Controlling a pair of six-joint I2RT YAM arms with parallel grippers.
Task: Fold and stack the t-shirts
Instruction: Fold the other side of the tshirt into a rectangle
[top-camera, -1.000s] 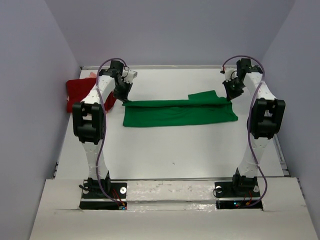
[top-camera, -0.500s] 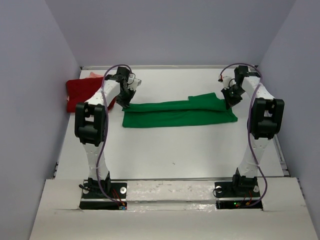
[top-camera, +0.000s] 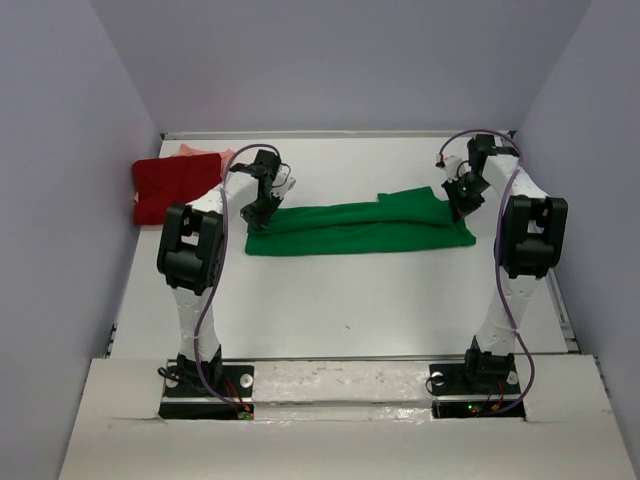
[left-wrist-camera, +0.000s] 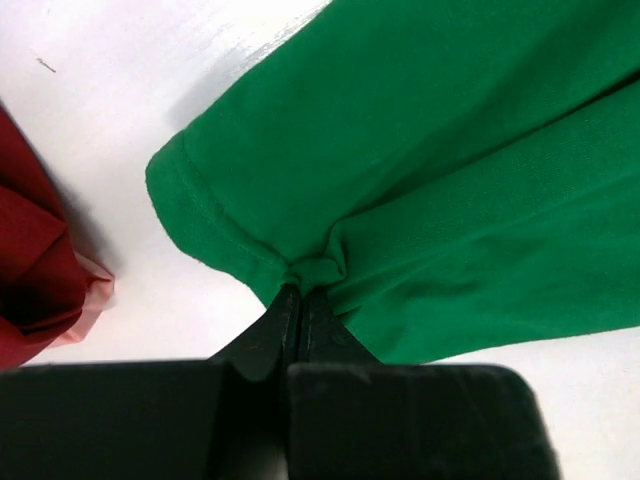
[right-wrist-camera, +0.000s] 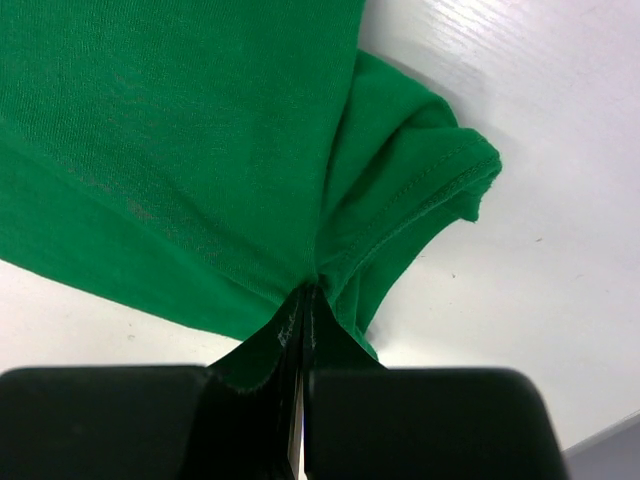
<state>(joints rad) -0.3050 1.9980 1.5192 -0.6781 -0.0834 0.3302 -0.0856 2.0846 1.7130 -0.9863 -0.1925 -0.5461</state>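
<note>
The bright green t-shirt (top-camera: 360, 227) lies as a long folded band across the middle of the table. My left gripper (top-camera: 256, 212) is shut on its left end, pinching a fold of green cloth (left-wrist-camera: 320, 268). At the other end my right gripper (top-camera: 458, 203) is shut on the green cloth (right-wrist-camera: 330, 255) near a hemmed sleeve (right-wrist-camera: 440, 180). The dark red t-shirt (top-camera: 172, 187) lies folded at the far left, also seen in the left wrist view (left-wrist-camera: 30, 280). A pale salmon-pink edge (top-camera: 192, 151) shows behind it and under it (left-wrist-camera: 95, 300).
The table's back edge (top-camera: 340, 133) runs along the rear wall. Purple walls close in left and right. A white board (top-camera: 340, 420) covers the near edge by the arm bases.
The left gripper has moved toward the near side with the shirt's left end, bunching the far edge over the band. The right gripper shifted slightly toward the near side. More of the red shirt shows.
</note>
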